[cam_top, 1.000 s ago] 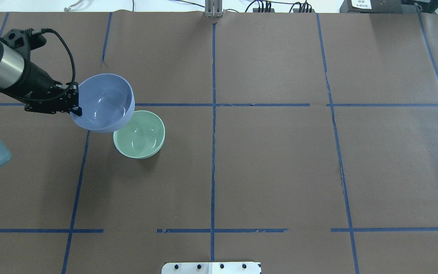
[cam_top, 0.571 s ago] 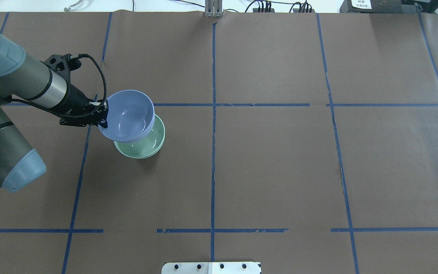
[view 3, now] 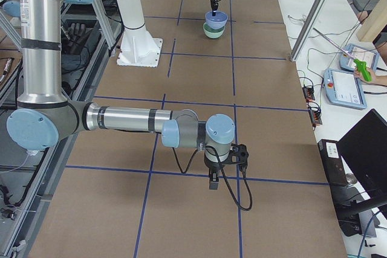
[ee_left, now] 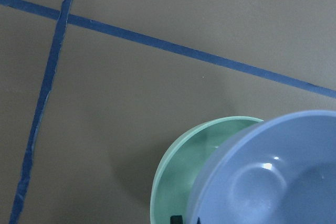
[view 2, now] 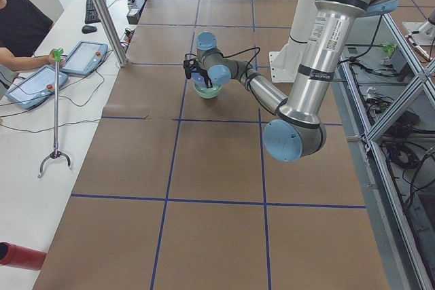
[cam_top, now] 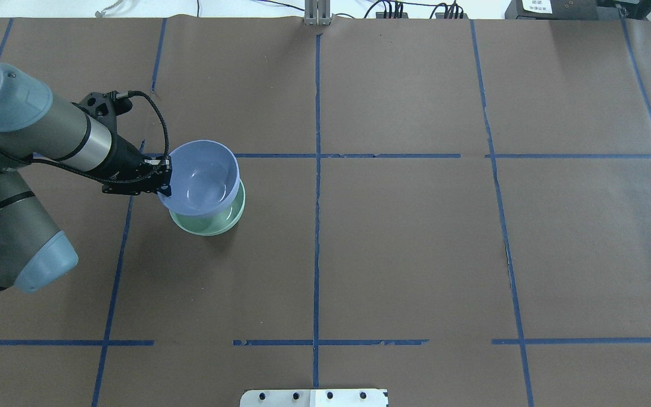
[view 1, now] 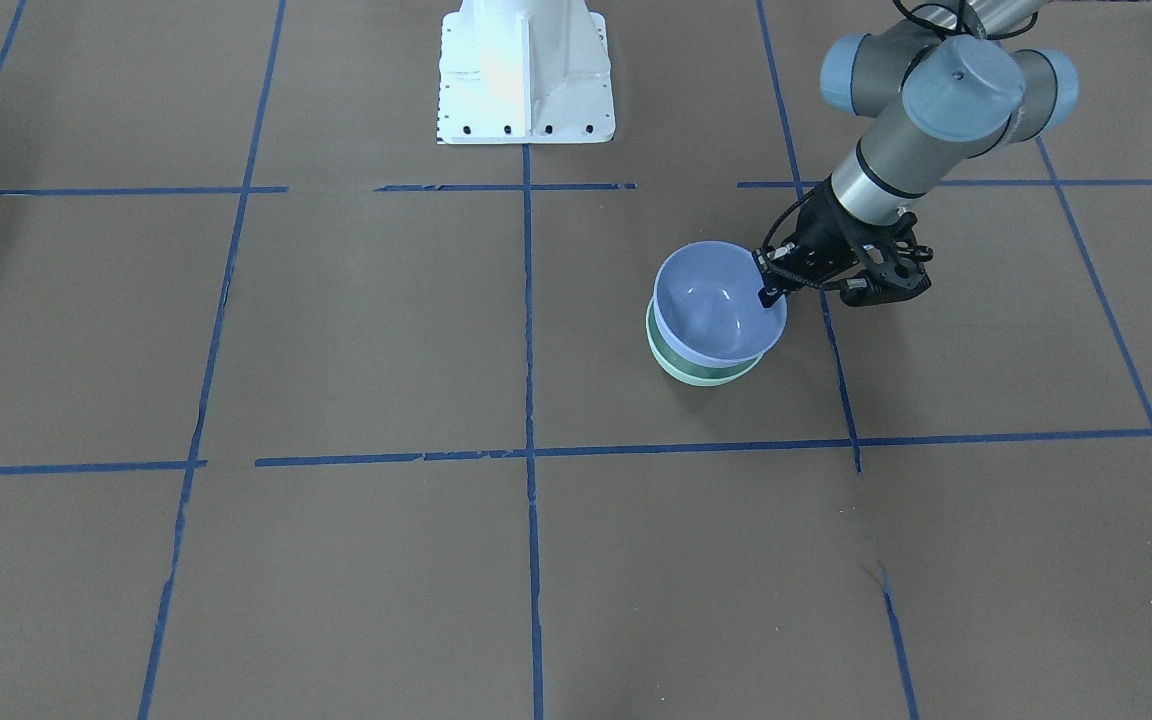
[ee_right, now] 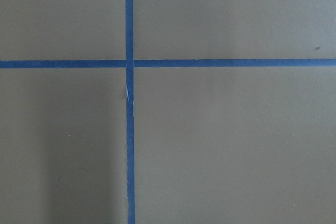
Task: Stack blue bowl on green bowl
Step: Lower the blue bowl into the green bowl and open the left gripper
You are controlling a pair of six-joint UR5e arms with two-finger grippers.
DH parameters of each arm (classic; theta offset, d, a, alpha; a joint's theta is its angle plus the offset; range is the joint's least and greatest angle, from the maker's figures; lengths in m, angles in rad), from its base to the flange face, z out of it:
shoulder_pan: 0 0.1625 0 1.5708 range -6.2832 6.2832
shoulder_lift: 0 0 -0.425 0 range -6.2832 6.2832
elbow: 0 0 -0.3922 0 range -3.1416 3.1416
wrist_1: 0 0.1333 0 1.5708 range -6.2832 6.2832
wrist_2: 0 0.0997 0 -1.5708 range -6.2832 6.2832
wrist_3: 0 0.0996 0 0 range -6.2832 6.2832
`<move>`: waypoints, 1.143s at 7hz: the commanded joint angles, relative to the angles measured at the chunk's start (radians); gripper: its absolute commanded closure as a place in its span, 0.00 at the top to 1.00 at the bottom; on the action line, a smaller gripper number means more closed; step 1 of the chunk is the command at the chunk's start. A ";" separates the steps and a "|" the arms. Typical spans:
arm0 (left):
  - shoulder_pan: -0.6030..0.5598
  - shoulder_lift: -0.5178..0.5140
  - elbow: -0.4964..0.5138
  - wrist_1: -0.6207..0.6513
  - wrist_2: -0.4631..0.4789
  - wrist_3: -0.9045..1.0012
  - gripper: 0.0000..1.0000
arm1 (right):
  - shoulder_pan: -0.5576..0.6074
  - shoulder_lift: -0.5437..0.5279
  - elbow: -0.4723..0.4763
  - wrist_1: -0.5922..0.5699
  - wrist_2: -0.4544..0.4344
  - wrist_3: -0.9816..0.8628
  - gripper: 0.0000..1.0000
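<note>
The blue bowl [cam_top: 204,178] hangs upright just above the green bowl [cam_top: 212,223], overlapping most of it and offset slightly to the far left. My left gripper [cam_top: 164,181] is shut on the blue bowl's left rim. The front-facing view shows the blue bowl [view 1: 716,310] low over the green bowl [view 1: 701,372], held by the left gripper [view 1: 766,285]. In the left wrist view the blue bowl [ee_left: 278,177] covers the right part of the green bowl [ee_left: 184,171]. My right gripper [view 3: 213,184] points down over bare table far from the bowls; I cannot tell whether it is open.
Brown paper with blue tape lines [cam_top: 317,169] covers the table. The white robot base [view 1: 524,80] stands at the near edge's middle. Operators with tablets [view 2: 34,86] sit beside the table's far side.
My left gripper has carried the blue bowl to the right and down, from beside the green bowl to over it. The green bowl has not moved.
</note>
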 commanded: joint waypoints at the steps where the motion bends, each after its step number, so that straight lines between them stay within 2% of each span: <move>1: 0.001 0.010 0.008 -0.005 -0.007 0.035 0.99 | 0.000 0.000 0.000 0.000 0.001 0.000 1.00; 4: -0.002 0.010 -0.009 -0.005 0.000 0.072 1.00 | 0.000 0.000 0.000 0.000 -0.001 0.000 1.00; 5: -0.010 0.007 -0.012 -0.002 0.000 0.155 1.00 | 0.000 0.000 0.000 0.000 -0.001 0.000 1.00; 8: -0.235 0.010 -0.041 0.040 -0.009 0.498 1.00 | 0.000 0.000 0.000 0.000 -0.001 0.000 1.00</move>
